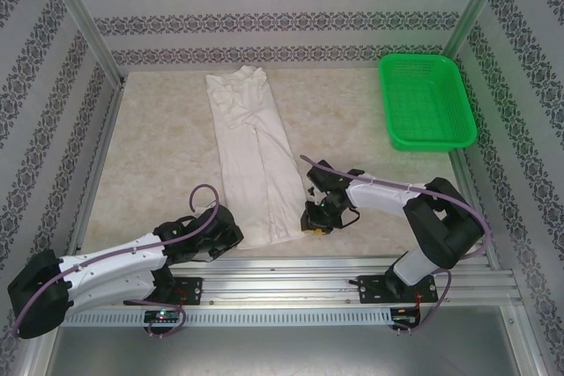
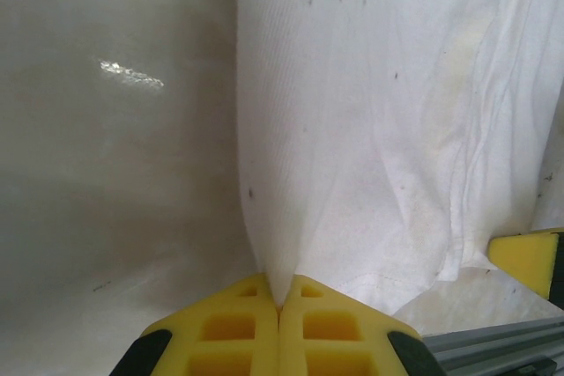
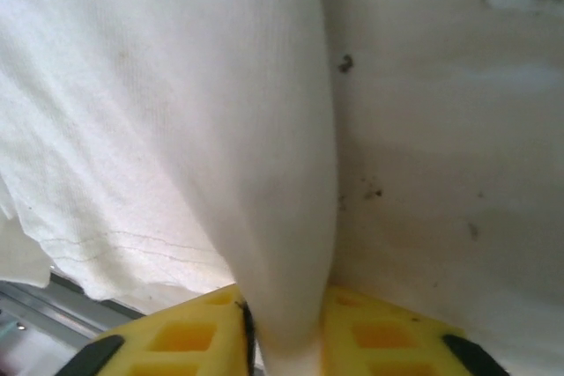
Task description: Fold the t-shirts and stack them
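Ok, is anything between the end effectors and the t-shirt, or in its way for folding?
Nothing visible. The left end effector and right end effector each pinch the near edge of the t-shirt directly; the green basket sits far right, apart from it.

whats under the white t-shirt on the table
The t-shirt lies in a long folded strip on the table, and bare tabletop shows around it. Anything beneath the cloth is covered. Its near end is pinched by the left gripper and the right gripper.
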Available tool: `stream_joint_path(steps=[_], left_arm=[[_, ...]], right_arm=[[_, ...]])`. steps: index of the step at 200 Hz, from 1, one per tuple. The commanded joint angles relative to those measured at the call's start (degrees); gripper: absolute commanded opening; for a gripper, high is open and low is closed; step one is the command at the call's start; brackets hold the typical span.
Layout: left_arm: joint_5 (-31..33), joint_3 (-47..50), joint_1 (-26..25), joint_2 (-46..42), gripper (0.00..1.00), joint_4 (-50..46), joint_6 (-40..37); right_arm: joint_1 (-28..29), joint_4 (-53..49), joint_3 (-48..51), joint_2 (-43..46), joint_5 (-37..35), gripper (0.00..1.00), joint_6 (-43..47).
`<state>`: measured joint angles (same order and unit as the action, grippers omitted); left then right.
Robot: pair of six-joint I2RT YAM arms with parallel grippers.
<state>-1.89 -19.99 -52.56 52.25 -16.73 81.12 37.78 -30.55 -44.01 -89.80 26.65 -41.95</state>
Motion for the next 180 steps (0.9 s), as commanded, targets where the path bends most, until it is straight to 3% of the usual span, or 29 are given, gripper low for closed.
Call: stream_joint_path(steps=[1, 19, 84, 138, 159, 180], left_arm=[[-0.15, 0.2, -1.06, -1.71, 0.0, -1.37, 0.54], [0.18, -0.77, -1.06, -3.34, 0.0, -3.67, 0.58], [3.27, -7.76, 1.59, -8.7, 0.0, -10.31, 0.99], [-3.82, -18.31, 15.62, -1.42, 0.0, -14.84, -7.96], [-8.5, -20.7, 22.58, 1.44, 0.0, -13.25, -11.38], [-11.62, -24.66, 26.43, 6.86, 0.0, -12.5, -15.95]], right_arm=[[0.15, -1.31, -1.91, 0.26, -0.28, 0.11, 0.21], [0.22, -3.09, -3.69, 1.52, -0.11, 0.0, 0.46], [-1.64, -11.0, -16.46, 1.34, 2.28, 0.0, 3.12], [-4.44, -16.74, -32.16, -6.63, 3.42, 0.0, 8.1], [-5.68, -19.3, -39.4, -10.83, 3.51, 0.0, 10.25], [-6.9, -20.78, -46.09, -15.37, 3.74, 0.0, 11.45]])
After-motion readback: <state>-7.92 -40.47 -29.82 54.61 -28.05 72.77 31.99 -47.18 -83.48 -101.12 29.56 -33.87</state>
